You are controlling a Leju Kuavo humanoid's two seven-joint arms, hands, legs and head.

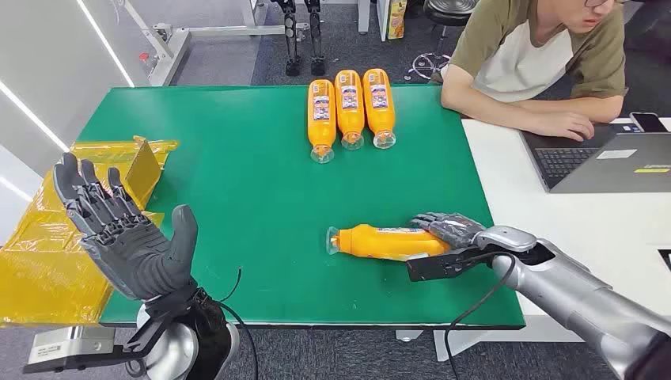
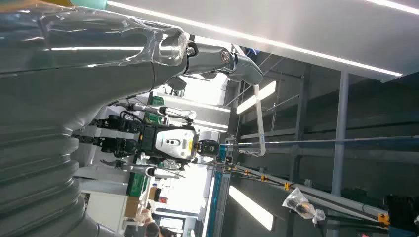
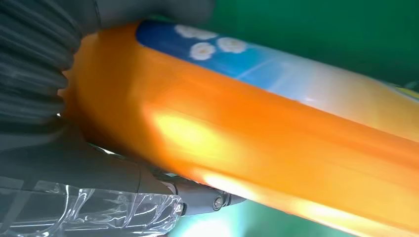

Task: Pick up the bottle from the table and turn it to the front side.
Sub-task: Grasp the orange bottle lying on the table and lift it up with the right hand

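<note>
bottle [image 3: 276, 148] label, right wrist close-up

I could read no text in any view. The labels on the three orange bottles [image 1: 349, 96] at upper centre of the head view were too small to read. In the right wrist view, the held bottle [image 3: 276, 133] showed a blue label with white flowers, without legible words.

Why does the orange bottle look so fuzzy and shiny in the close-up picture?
Right wrist view: the orange bottle is so near the camera that it blurs, with bright glare streaks. Head view: it looks sharp, lying under the right hand.
</note>
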